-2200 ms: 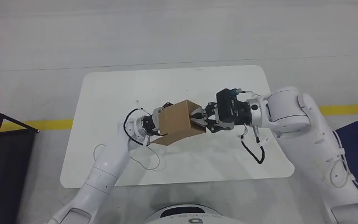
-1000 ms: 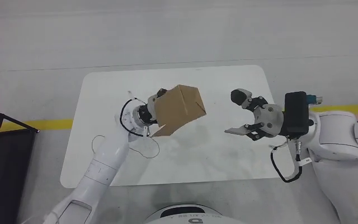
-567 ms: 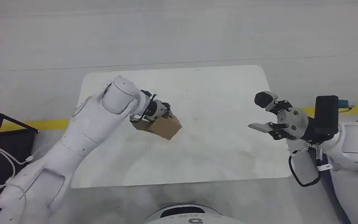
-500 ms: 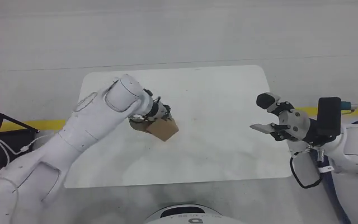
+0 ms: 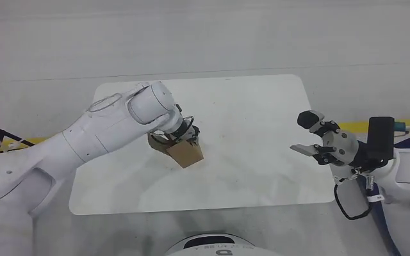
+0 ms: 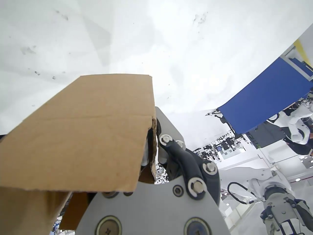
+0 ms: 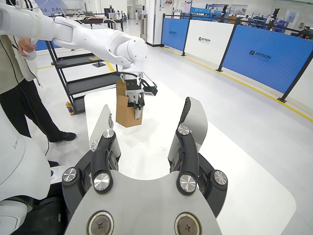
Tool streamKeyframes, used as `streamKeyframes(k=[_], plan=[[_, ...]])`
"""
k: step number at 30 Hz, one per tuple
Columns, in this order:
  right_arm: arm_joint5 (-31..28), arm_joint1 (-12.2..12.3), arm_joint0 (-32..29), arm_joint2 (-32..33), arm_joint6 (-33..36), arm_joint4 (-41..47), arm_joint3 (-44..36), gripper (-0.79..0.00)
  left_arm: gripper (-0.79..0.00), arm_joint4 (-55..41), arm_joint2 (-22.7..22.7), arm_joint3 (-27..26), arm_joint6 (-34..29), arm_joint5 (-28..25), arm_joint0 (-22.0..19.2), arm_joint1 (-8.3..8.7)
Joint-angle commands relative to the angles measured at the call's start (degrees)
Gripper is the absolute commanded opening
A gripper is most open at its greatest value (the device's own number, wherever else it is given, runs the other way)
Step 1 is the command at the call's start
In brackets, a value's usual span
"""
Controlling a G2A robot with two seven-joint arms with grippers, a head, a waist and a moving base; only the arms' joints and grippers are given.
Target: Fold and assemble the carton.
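Observation:
The brown carton [image 5: 184,152] stands upright on the left middle of the white table [image 5: 256,109], its open end up. My left gripper [image 5: 187,136] comes down from above and is shut on the carton's wall [image 6: 80,133]; one finger [image 6: 168,135] shows outside the cardboard and the other is hidden inside. From the right wrist view the carton [image 7: 123,116] stands far across the table with the left gripper [image 7: 137,111] clamped on its near side. My right gripper [image 5: 305,134] hangs open by the table's right edge, far from the carton, with nothing between its fingers [image 7: 189,113].
A black shelf rack [image 7: 73,74] stands on the floor beyond the table's left side, with a small bottle [image 7: 70,107] at its foot. Blue and white barriers [image 7: 256,50] line the room. The table's right half lies bare between the two grippers.
The right gripper let go of the carton, opened and drew back to the table's right edge. The left arm swung the carton leftward and down onto the table.

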Motion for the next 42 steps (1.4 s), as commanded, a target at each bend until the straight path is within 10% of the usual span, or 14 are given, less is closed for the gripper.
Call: streamKeyframes(k=[1,4,6,18,42], plan=[[0.0,0.0,0.0,0.0,0.0,0.0,0.0,-0.249,-0.785,0.0,0.0,0.0,0.0,0.0,0.0,0.0],[0.0,0.0,0.0,0.0,0.0,0.0,0.0,-0.234,-0.708,0.0,0.0,0.0,0.0,0.0,0.0,0.0],[0.0,0.0,0.0,0.0,0.0,0.0,0.0,-0.212,0.0,0.0,0.0,0.0,0.0,0.0,0.0,0.0],[0.0,0.0,0.0,0.0,0.0,0.0,0.0,0.0,0.0,0.0,0.0,0.0,0.0,0.0,0.0,0.0],[0.4,-0.2,-0.7,-3.7,-1.5,1.6,-3.3,0.0,0.0,1.3,-3.2,0.3,5.6,0.0,0.1,1.81]])
